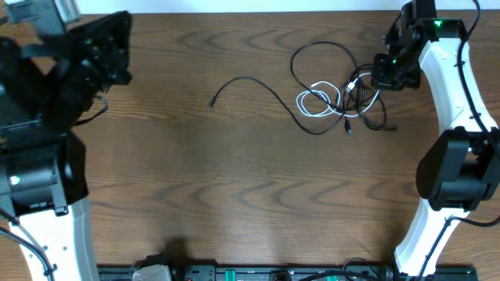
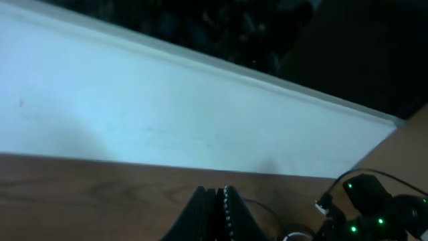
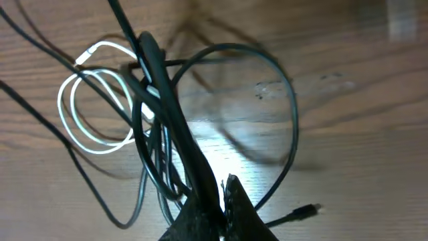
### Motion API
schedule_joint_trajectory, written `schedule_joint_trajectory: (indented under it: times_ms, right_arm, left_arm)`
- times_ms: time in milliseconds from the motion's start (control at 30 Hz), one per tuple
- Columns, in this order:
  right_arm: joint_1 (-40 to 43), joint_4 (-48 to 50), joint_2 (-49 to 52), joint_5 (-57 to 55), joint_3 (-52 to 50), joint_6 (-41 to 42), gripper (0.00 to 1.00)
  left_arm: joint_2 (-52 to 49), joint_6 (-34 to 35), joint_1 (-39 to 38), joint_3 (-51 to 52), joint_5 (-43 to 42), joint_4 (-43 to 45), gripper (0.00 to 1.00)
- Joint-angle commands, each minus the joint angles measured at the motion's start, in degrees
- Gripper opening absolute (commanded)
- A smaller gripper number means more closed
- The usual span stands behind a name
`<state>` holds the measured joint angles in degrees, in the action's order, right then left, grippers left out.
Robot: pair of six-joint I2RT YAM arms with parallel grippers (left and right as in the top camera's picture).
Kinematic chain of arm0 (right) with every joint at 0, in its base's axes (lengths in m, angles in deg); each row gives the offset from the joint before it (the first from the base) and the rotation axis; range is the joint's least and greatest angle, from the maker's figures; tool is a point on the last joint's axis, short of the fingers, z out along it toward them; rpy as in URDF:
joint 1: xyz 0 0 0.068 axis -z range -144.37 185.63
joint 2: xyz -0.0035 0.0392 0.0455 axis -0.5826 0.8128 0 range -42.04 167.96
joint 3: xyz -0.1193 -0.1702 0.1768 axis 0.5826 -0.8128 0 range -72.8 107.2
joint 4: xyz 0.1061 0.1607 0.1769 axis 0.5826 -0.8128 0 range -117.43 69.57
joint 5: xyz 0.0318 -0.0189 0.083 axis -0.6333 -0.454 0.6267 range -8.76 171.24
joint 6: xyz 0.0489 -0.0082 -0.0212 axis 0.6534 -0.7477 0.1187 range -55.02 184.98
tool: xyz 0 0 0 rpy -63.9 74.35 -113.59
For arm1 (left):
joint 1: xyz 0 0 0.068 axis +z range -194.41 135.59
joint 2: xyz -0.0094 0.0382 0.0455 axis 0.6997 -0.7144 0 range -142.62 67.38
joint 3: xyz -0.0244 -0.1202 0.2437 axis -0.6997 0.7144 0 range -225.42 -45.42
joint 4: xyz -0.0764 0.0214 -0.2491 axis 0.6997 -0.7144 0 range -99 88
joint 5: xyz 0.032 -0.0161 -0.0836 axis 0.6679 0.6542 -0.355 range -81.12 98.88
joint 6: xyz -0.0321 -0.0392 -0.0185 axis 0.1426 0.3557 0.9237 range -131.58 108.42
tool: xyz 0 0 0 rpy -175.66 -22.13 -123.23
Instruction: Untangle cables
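Untangling looks barely begun: the right end effector [image 3: 223, 194] pinches a black cable [image 3: 162, 94], which next needs drawing clear of the white cable [image 3: 80, 114]; the left end effector [image 2: 221, 201] is closed, empty.

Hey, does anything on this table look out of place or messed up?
Just the tangle: the white cable is looped in among the black cables beside the right gripper, which is shut on a black strand. One black cable trails loose across the table. Nothing looks damaged or spilled.

Brown wood-grain table [image 1: 234, 203]; white panel [image 2: 167, 114] along far edge, dark space above it
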<state>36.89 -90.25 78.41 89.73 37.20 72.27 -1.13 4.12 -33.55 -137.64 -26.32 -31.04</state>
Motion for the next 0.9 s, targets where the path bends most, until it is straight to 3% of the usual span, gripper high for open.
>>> schedule_joint_trajectory:
  times_ms: [0,133,200,367,500,667,733,867]
  right_arm:
    - [-0.46,-0.22,1.09,9.68,-0.09,-5.70,0.02]
    - [-1.79,-0.59,1.05,21.03,-0.07,-13.64,0.08]
    - [-2.58,-1.18,1.05,24.94,-0.09,-16.81,0.11]
    - [-4.11,-1.79,1.05,30.10,-0.07,-18.67,0.13]
    - [-4.20,-2.05,1.05,34.73,-0.07,-20.17,0.01]
    - [-3.17,-3.41,1.03,38.93,-0.07,-21.51,0.01]
    - [-2.75,-5.33,1.01,44.09,-0.07,-26.34,0.01]
    - [-2.05,-5.66,1.03,43.85,-0.07,-26.21,0.01]
  left_arm:
    - [-2.49,0.63,-0.44,-0.11,-3.74,-2.58,0.08]
    - [-6.32,-1.53,-4.35,0.11,-4.70,-6.80,0.08]
    - [-9.14,-2.71,-7.52,0.11,-4.68,-8.15,0.14]
    - [-17.22,-3.02,-15.91,0.11,-4.66,-8.13,0.22]
    - [-24.41,-2.75,-21.44,0.11,-4.68,-6.60,0.29]
    - [-32.98,1.01,-25.90,0.11,-4.72,-2.19,0.35]
    - [-36.46,1.73,-27.89,0.11,-4.72,0.09,0.39]
    - [-40.52,4.13,-31.06,0.11,-4.70,4.33,0.52]
